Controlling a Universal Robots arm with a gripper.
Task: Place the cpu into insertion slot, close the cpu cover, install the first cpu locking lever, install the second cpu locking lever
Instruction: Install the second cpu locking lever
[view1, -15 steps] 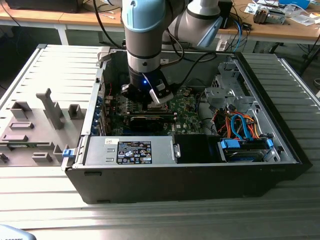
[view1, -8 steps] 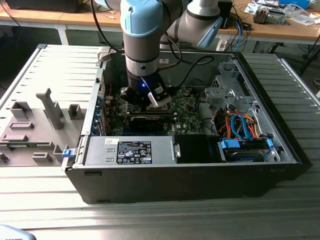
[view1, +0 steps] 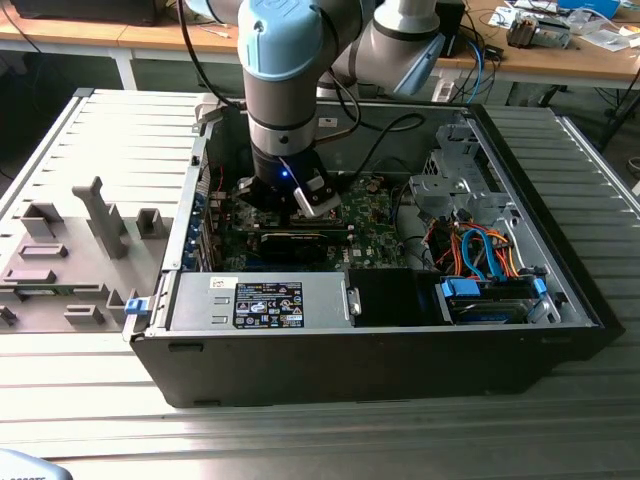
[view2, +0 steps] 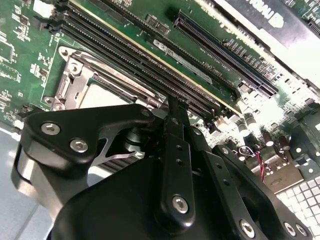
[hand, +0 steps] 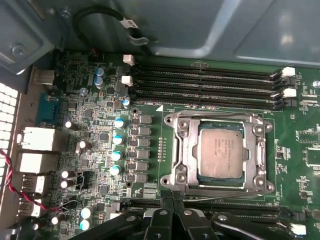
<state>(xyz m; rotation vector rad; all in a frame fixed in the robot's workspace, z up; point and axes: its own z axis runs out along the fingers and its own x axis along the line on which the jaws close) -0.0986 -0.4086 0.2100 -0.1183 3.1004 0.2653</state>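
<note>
In the exterior view, the arm reaches down into an open computer case (view1: 560, 300) lying on a ribbed metal table (view1: 300, 440). The gripper (view1: 300, 200) hangs low over the green motherboard (view1: 380, 215), left of the frame's centre; its fingers are hidden behind the wrist. A grey fixture tray (view1: 70, 270) lies on the table at the exterior view's left.

In the second wrist view, the black gripper (view2: 172, 107) rises from the lower frame, its fingers (view2: 176, 125) pressed together with nothing between them, tips over the long black memory slots (view2: 150, 65). At the frame's left, the insertion slot (view2: 75, 80) is partly covered by the gripper body, with a pale corner of the cpu (view2: 102, 95) showing.

The first wrist view shows the whole socket. The cpu (hand: 221, 152) lies flat in the insertion slot (hand: 172, 150), right of centre, with the cpu cover (hand: 187, 145) framing it, apparently lying down over the chip's edges. The gripper (hand: 172, 205) sits at the bottom edge, just below the socket, not touching it.
</note>
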